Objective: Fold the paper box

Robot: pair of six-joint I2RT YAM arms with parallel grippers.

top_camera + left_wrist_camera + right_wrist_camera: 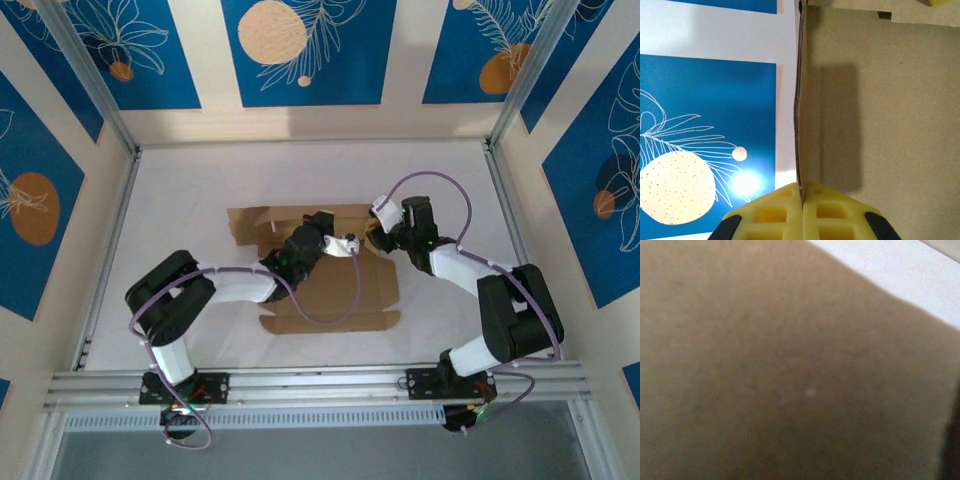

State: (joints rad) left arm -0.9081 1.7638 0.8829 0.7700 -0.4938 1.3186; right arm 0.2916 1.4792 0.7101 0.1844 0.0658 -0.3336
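Cardboard status: the paper box sits in the middle of the white table. It is a plain brown die-cut mailer, mostly spread flat. The near flap lies along the edge facing the arm bases, and the tabbed flaps are on the far-left side. Both arms reach in over its far half.

Left gripper is over the far-centre part of the sheet. In the left wrist view its yellow waffle-pattern fingers are pressed together. A thin cardboard panel is pinched edge-on between the pads and stands up straight from the pinch to the top of the frame. Right of that edge is a broad cardboard face carrying a block-shaped shadow, with a small slot cut near the top.

Right gripper is at the far-right part of the box, just beside the left one. From the top view I can't tell whether its jaws are spread or gripping. The right wrist view is blurred brown cardboard very close to the lens, with a wedge of white table at the upper right, so it doesn't settle the grip either.

Surroundings: wall panels are blue with pale leaf line-art and cream/orange discs, and one shows left of the pinched edge in the left wrist view. Purple cables loop off both arms. An aluminium rail carries the bases.
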